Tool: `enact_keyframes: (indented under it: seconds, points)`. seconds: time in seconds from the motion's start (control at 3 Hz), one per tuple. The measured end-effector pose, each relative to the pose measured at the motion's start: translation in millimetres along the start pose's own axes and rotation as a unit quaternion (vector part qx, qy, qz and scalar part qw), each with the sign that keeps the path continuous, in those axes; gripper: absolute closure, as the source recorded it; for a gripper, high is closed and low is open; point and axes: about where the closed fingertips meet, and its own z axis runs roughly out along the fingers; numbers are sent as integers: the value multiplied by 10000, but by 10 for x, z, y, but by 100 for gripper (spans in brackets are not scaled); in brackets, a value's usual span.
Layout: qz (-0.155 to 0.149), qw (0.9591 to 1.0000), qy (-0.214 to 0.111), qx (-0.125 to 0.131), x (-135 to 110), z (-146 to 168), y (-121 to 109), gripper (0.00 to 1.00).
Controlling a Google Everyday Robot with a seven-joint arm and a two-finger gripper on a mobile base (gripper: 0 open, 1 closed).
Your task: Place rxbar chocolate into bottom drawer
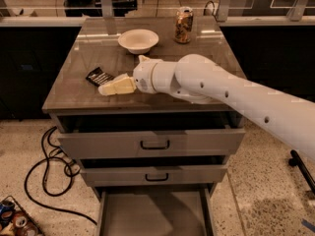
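The rxbar chocolate, a flat black wrapper with white lettering, lies on the left part of the cabinet top. My gripper reaches in from the right on the white arm and sits at the bar's near right edge, its cream fingers overlapping part of the bar. The bottom drawer stands pulled out at the foot of the cabinet, its grey floor showing nothing in it.
A white bowl and a brown drink can stand at the back of the cabinet top. The two upper drawers with black handles are slightly ajar. Black cables lie on the floor at left.
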Motion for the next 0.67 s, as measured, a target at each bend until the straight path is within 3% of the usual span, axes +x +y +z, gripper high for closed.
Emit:
enact_keyframes:
  seconds: [0.33, 0.67]
  points:
    - [39, 9995, 257, 165, 137, -30, 19, 0]
    - [-44, 9994, 283, 195, 130, 5, 40, 0]
